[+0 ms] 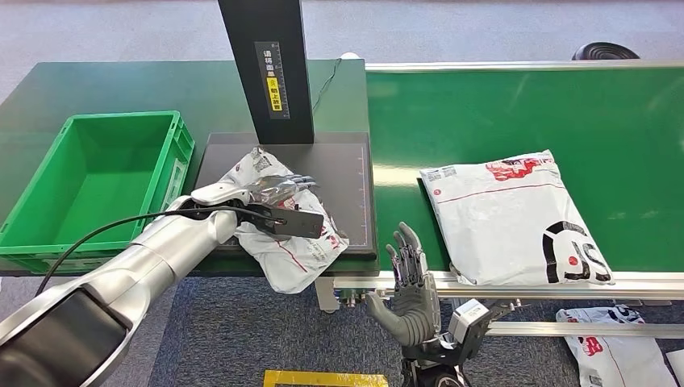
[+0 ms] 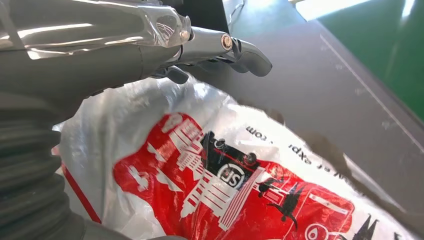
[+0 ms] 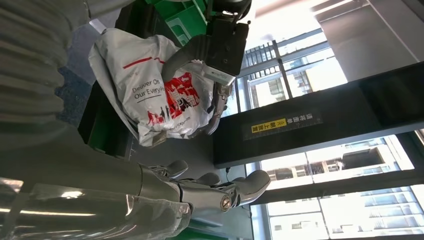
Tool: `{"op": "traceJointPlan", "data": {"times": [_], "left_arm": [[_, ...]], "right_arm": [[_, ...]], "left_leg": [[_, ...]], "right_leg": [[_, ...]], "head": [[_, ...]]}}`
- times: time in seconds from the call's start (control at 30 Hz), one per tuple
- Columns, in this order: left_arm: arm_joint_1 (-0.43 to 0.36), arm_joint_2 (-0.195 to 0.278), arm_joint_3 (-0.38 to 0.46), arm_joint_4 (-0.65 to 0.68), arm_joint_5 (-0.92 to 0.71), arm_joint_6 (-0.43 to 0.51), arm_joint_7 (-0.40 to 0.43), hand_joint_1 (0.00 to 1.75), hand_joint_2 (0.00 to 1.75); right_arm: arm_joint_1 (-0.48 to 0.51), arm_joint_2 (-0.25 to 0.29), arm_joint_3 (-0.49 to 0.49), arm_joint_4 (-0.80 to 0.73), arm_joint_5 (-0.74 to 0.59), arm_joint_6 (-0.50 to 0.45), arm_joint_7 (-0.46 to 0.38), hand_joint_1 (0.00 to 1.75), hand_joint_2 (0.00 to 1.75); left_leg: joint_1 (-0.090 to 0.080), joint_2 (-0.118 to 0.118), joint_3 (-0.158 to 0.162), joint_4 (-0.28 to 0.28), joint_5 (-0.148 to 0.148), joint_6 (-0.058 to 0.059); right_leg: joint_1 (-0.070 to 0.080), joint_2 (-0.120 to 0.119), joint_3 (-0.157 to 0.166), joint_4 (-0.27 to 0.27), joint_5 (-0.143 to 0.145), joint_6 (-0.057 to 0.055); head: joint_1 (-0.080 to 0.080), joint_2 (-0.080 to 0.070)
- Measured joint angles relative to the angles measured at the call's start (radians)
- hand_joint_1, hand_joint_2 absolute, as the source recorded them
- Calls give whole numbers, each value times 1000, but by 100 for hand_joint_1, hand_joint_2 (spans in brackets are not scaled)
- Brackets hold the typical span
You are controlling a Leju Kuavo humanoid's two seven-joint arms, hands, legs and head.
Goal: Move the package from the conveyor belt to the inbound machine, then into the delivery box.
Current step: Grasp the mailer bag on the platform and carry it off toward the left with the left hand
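Head view: the left hand (image 1: 278, 192) lies on a crumpled white and red package (image 1: 284, 234) that sits on the dark plate of the inbound machine (image 1: 347, 173), its near corner hanging over the plate's near edge. The fingers reach across the top of the package toward the green belt; whether they grip the film or only rest on it, I cannot tell. To the left stands the green box (image 1: 97, 185). To the right runs the green belt (image 1: 565, 113), with a second, larger package (image 1: 512, 218) flat at its near edge. The right hand (image 1: 410, 278) is held upright at the near side between plate and belt, fingers straight and apart, holding nothing. Another package (image 1: 617, 347) lies on the floor at the near right.

Left wrist view: the left hand's fingers (image 2: 240, 47) stretch out just above the package (image 2: 225, 185), whose red print faces the camera; the grey plate (image 2: 325, 100) lies beyond. Contact is not clear here either.

Right wrist view: the right hand's fingers (image 3: 235, 187) are extended with nothing between them. Beyond them the left hand (image 3: 218, 102) sits against the package (image 3: 150, 95) on the plate, beside the post (image 3: 310, 120) with its yellow label.
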Motion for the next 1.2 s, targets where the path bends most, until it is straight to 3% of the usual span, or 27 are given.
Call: {"op": "traceJointPlan", "data": {"times": [0.3, 0.83, 1.03, 1.17, 1.2], "left_arm": [[55, 5, 21, 16, 24, 32, -11, 0, 175], [64, 6, 31, 19, 26, 34, -12, 0, 175], [107, 11, 65, 22, 35, 94, -7, 3, 175], [140, 16, 93, 24, 37, 128, -9, 171, 175], [147, 17, 100, 24, 37, 133, -9, 175, 175]], "right_arm": [[-11, 0, 1, 7, 0, 0, 0, 0, 175], [-13, 0, 1, 9, 1, 0, 0, 0, 175], [-13, 0, 0, 9, 8, -6, 10, 0, 175], [-12, -1, -2, 5, 9, -10, 18, 0, 175], [-12, -1, -2, 3, 9, -11, 20, 0, 175]], "left_leg": [[0, 0, 0, 0, 0, 0], [0, 0, 0, 0, 0, 0], [0, 0, 1, 0, 0, 0], [0, 0, 3, 0, 0, 0], [0, -1, 4, 0, 0, 0]], "right_leg": [[0, 0, 0, 0, 0, 0], [0, 0, 1, 0, 0, 0], [0, 0, 2, 0, 0, 0], [0, 0, 5, 0, -1, 1], [0, 0, 5, 0, -1, 1]], "head": [[0, 0], [0, 0], [0, 0], [0, 0], [0, 0]]}}
